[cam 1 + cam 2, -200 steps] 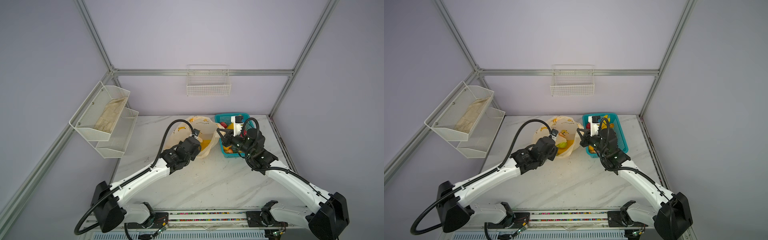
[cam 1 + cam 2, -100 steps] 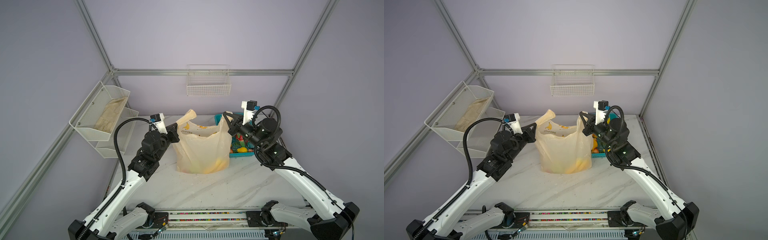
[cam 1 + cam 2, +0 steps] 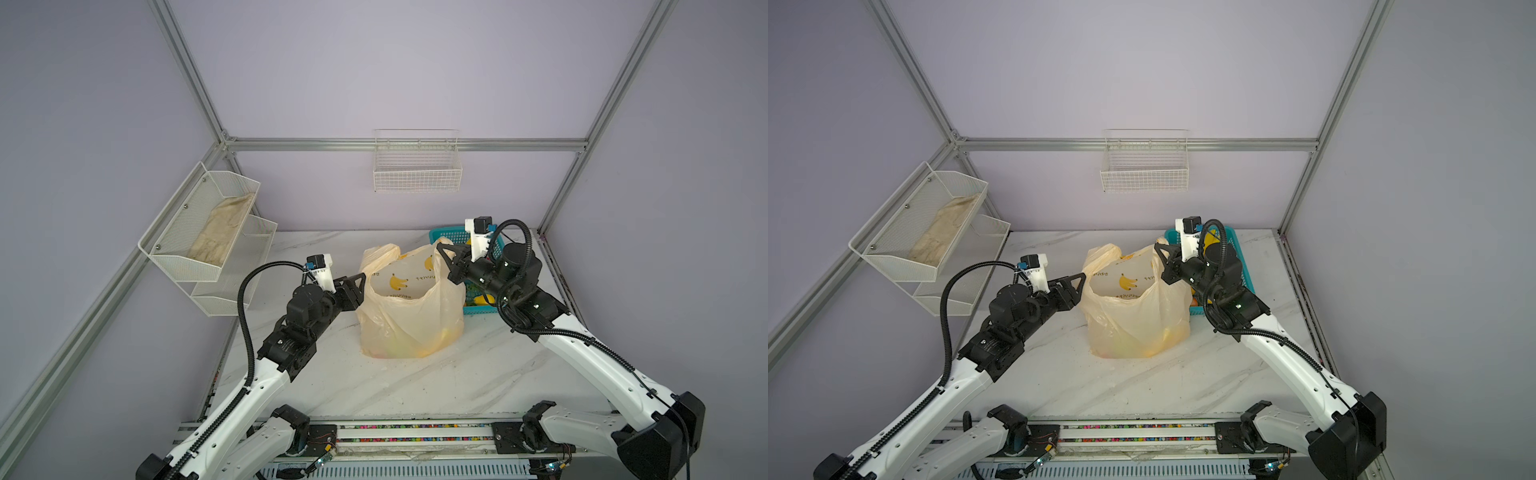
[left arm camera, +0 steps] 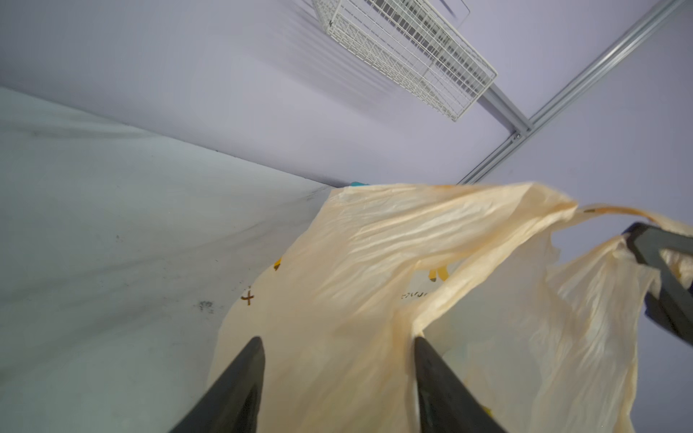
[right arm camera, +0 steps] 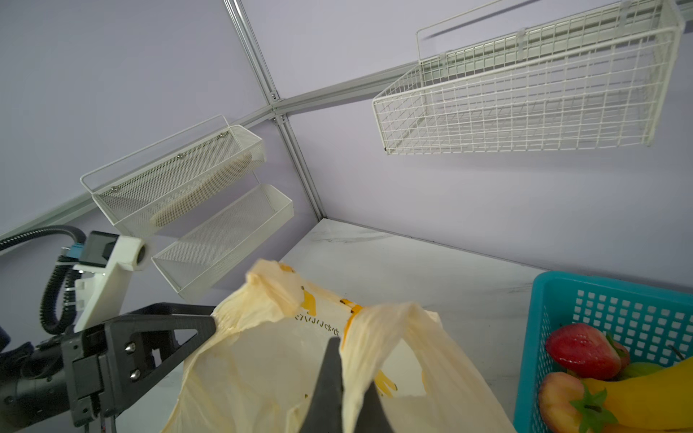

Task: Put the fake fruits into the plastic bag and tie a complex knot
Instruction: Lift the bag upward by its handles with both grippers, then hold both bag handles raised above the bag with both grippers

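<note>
- The plastic bag [image 3: 411, 320] stands upright on the marble worktop [image 3: 415, 390], a little back of centre. Its mouth is open upward, and yellow and pinkish shapes, blurred by the film, show through its lower part.
- The left gripper [image 4: 337, 343] sits at 9 o'clock of the bag's mouth in both top views. Its jaws are spread, with bag film lying loose between them.
- The right gripper [image 5: 339, 350] is at 2 o'clock of the mouth. Its jaws are pressed together on the bag's right handle strip, holding it raised.
- The other handle stands up loose at 11 o'clock, and the two handles are apart, untied.
- The teal basket [image 5: 562, 300] lies at 2 o'clock of the bag, behind the right gripper.
- The basket holds fake fruits [image 5: 562, 397], among them a red strawberry [image 5: 581, 348] and a yellow banana [image 5: 645, 393].
</note>
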